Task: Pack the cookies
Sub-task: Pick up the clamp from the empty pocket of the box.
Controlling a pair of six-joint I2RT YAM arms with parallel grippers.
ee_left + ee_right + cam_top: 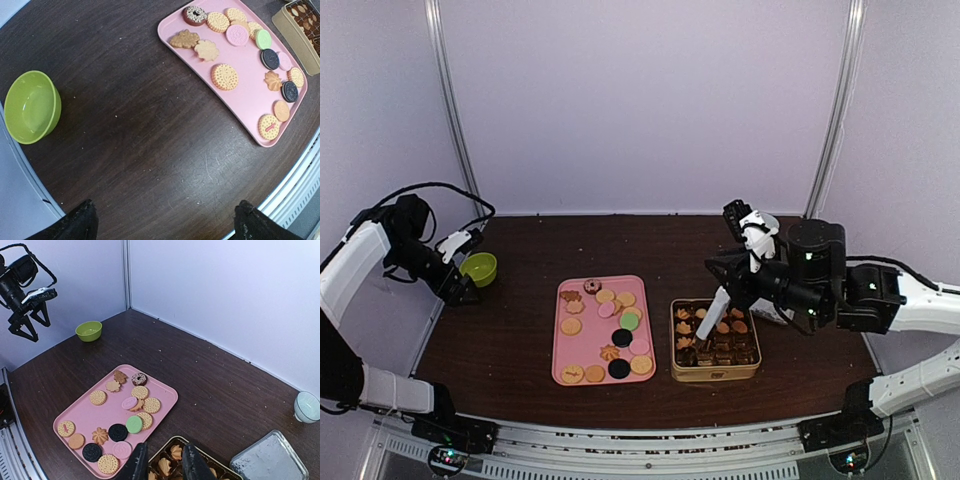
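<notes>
Currently, left gripper (pixel 165 221) jaws wide apart near green bowl (pixel 31 106), right gripper (pixel 162 466) above tin (pixel 715 374), jaws partly open, cookies (pixel 224 76) on pink tray (pixel 242 97).

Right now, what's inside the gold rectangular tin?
Tan flower-shaped cookies lie in rows inside the gold rectangular tin. The right tool above it hides part of the inside.

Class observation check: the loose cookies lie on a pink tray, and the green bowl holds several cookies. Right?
No. The green bowl is empty, as the left wrist view shows; the loose cookies do lie on the pink tray.
</notes>
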